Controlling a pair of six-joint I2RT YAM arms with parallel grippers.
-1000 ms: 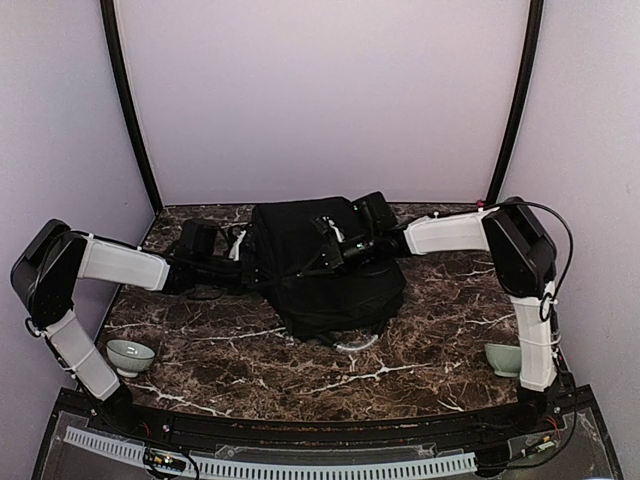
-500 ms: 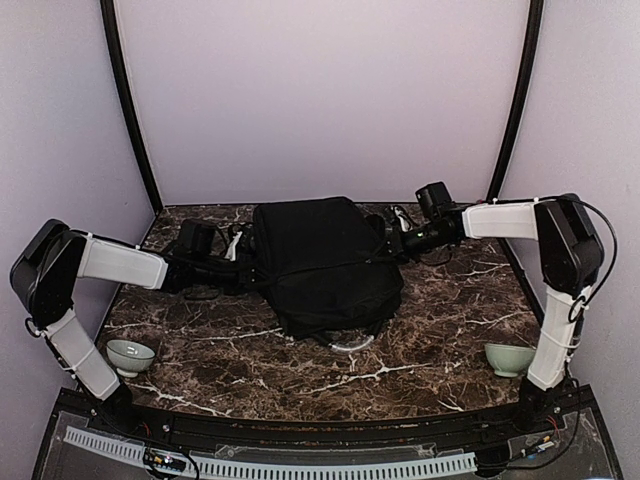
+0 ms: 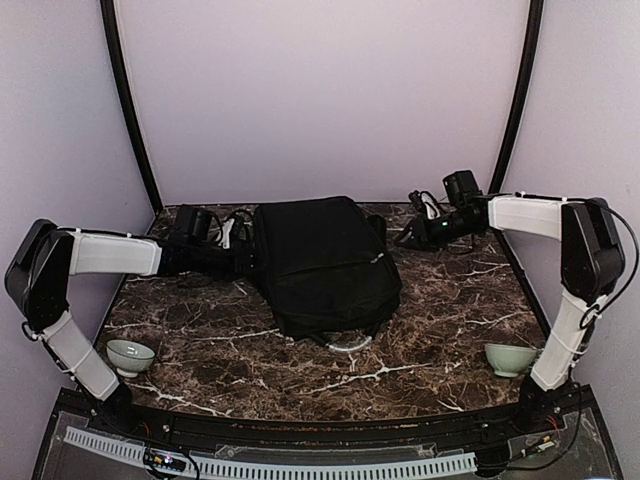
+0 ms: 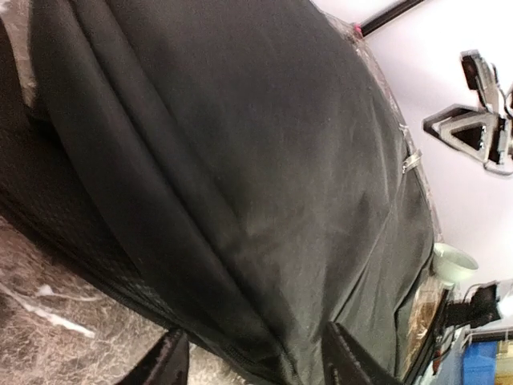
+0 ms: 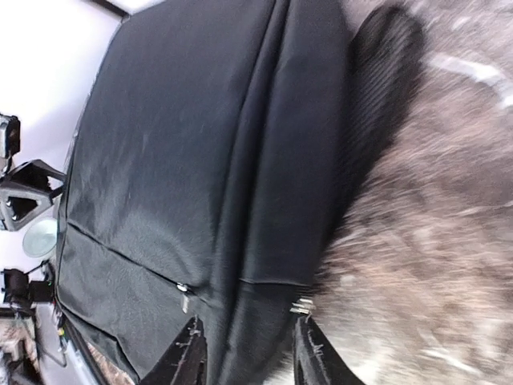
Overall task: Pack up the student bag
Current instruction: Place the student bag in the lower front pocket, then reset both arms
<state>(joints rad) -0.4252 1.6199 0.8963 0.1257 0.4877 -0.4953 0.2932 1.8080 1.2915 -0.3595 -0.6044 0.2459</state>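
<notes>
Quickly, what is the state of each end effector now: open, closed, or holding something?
Left end effector: open, at the edge of the student bag, gripping nothing.
Right end effector: open, holding nothing.

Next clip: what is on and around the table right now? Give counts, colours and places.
student bag: one, black, lying flat at the middle of the table
left bowl: one, pale green, near left corner
right bowl: one, pale green, near right edge
pale object: one, whitish, showing from under the bag's near edge; cannot tell what it is
table: one, dark marble with white veins
left gripper: one, black, open, at the bag's left side
right gripper: one, black, open, apart from the bag's far right corner
</notes>
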